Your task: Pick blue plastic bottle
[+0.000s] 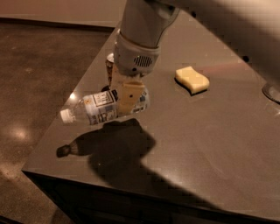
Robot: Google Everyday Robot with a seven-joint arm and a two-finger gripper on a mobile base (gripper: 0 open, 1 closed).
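Camera view:
- pincer (127,104) below pale wrist, clenched on blue plastic bottle (97,108).
- bottle sideways, raised clear of dark bench (205,144), white cap pointing left, shadow (116,146) beneath.
- yellow sponge (192,79) flat on bench, well apart to the right.
- copper-coloured can (110,64) partly hidden behind wrist.

Table (210,144): dark grey top, smooth, slight sheen; dark front face below near edge. Large shadow (122,148) toward front-left corner. Floor (35,78): brown, speckled, polished, soft light glints (17,133) off left edge. Pale wall strip (57,11) beyond far-left corner. Warm dim light. Gripper (124,94) above table near left edge.
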